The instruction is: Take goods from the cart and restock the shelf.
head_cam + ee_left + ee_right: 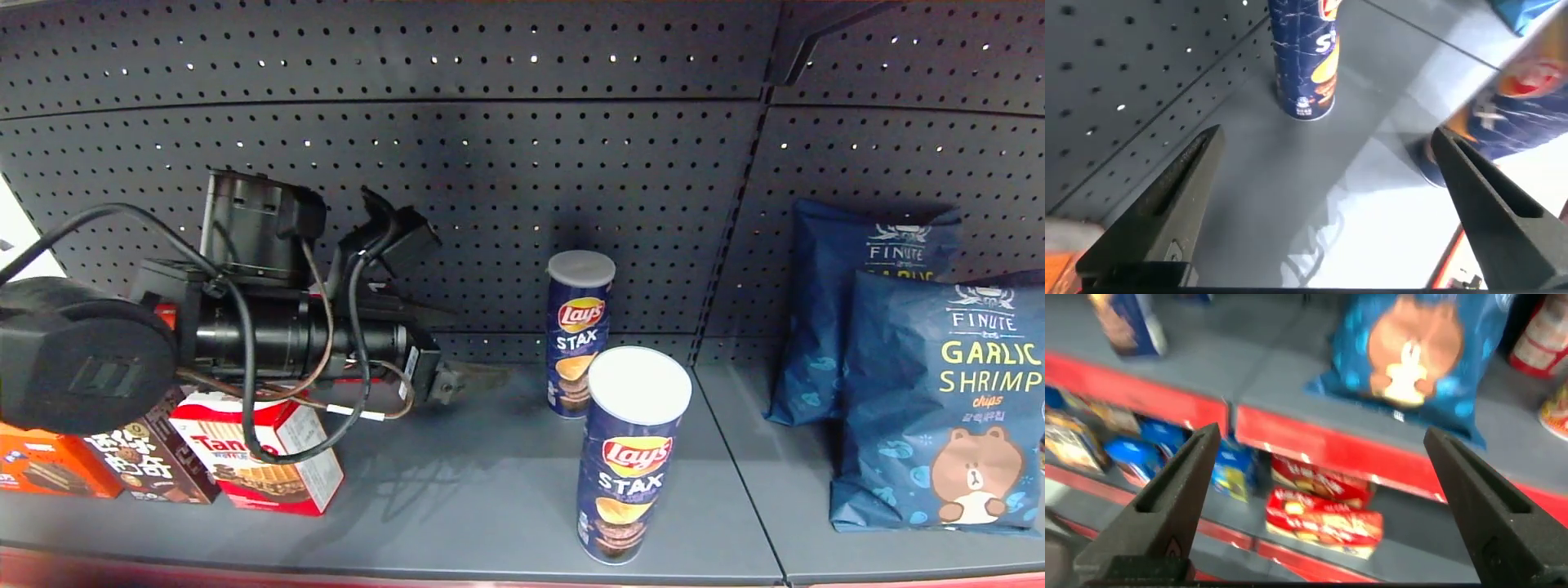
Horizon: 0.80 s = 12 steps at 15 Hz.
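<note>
Shelf board [457, 490] of grey metal, backed by pegboard, carries two tall chip cans. The rear can [580, 331] stands upright close to the pegboard. The front can [633, 453] stands upright just ahead of the rear can and slightly to its right, and its lid covers the rear can's lower right corner.

Left of the rear can, the left gripper [1327, 140] hangs low over bare shelf, its fingers [1167, 220] spread wide with nothing between them. In the head view the arm's body and cables hide most of it, leaving just a dull tip. From the left wrist the rear can's top is cut off and the front can is a blur at the edge.

Further left of the rear can, three snack boxes sit partly under the arm: a red and white box [269, 457], a brown box [151, 461] and an orange box [45, 474] cut by the picture's edge.

Right of the rear can, past a seam in the shelf, the front bag [939, 400] overlaps the rear bag [849, 302]; both are blue.

Well right of the rear can and out in front of the shelf, the right gripper [1321, 434] is likewise wide open and empty, level with the red shelf edge [1331, 445]. Packets [1323, 518] on the lower shelf are too blurred to identify.
</note>
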Tool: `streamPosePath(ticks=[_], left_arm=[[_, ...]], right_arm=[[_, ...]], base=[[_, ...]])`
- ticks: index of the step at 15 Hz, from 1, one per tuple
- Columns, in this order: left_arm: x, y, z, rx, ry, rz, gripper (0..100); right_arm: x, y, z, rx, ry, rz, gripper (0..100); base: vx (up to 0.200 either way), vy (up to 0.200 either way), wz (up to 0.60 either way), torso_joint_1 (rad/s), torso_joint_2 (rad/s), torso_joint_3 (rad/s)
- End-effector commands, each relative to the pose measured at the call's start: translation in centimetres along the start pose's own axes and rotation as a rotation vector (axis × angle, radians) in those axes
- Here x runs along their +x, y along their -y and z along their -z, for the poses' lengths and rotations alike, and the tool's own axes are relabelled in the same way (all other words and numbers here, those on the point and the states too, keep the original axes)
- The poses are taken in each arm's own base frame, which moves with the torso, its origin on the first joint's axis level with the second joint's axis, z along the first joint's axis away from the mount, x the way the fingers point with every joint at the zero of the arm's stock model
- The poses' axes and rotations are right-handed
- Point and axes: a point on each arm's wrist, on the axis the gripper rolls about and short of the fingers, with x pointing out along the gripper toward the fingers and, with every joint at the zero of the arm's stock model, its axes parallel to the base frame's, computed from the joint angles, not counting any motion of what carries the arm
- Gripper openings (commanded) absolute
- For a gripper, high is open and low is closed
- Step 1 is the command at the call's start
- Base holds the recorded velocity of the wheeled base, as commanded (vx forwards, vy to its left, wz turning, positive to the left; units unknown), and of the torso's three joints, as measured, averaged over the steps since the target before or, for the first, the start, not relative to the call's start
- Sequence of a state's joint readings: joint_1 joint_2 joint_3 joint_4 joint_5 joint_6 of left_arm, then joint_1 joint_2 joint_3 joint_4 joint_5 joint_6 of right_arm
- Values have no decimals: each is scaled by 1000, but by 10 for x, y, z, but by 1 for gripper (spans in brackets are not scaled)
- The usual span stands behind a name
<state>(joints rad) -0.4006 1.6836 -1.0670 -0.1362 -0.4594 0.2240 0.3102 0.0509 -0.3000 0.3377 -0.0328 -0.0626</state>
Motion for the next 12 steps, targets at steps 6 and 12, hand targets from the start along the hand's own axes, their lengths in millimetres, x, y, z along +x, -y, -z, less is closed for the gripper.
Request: streamPosePath(ticks=[6, 12], left_arm=[[-32, 33, -14, -22, 51, -142, 100], [-40, 61, -11, -50, 45, -196, 100]], right_arm=[[69, 0, -82, 57, -93, -112, 100], [156, -10, -93, 36, -170, -157, 100]], base=[[0, 0, 0, 0, 0, 0], [0, 0, 0, 0, 0, 0]])
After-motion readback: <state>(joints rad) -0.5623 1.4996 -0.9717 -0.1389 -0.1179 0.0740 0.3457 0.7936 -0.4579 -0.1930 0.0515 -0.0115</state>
